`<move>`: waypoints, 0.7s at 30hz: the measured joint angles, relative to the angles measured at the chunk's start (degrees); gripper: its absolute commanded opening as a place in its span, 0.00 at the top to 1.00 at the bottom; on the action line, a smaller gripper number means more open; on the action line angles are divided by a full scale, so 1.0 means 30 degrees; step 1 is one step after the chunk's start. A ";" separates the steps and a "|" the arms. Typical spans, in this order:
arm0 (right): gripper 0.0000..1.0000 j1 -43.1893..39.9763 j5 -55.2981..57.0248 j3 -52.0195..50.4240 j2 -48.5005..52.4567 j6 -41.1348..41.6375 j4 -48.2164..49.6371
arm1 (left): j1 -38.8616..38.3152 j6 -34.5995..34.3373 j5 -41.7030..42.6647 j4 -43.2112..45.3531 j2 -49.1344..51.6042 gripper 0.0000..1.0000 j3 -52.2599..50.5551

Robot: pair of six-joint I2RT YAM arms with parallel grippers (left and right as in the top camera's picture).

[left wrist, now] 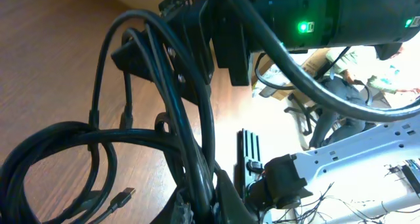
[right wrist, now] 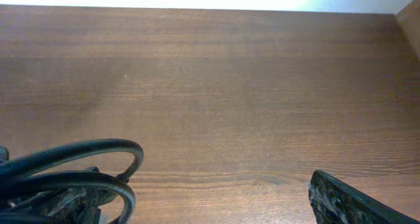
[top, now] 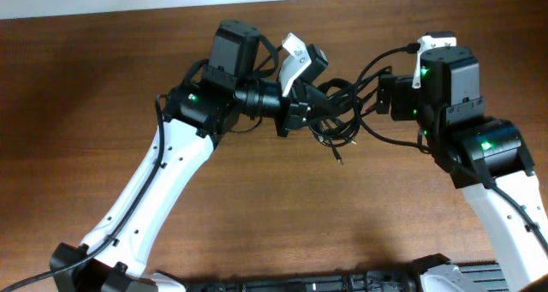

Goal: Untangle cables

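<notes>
The cables [top: 338, 121] are a tangle of thin black loops hanging above the table between my two grippers. My left gripper [top: 310, 110] is shut on a bunch of strands; in the left wrist view its jaws [left wrist: 203, 198] pinch the cables [left wrist: 98, 142], and a small plug [left wrist: 125, 196] dangles free. My right gripper [top: 377, 95] faces the bundle from the right with its jaws wide open. In the right wrist view two cable loops [right wrist: 98, 152] curve over its left finger [right wrist: 62, 203]. The gap between the right gripper's [right wrist: 197, 198] fingers is empty.
The brown wooden table [top: 103, 78] lies under both arms. Thicker black wires [top: 385, 56] run along the right arm's wrist. Beyond the table's edge, the left wrist view shows office chairs and equipment [left wrist: 341, 165].
</notes>
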 measured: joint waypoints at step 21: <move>0.01 -0.0801 -0.3730 -0.0124 0.0248 -0.0204 -0.3038 | 0.0430 0.0000 -0.0583 -0.0583 -0.0379 1.00 0.0000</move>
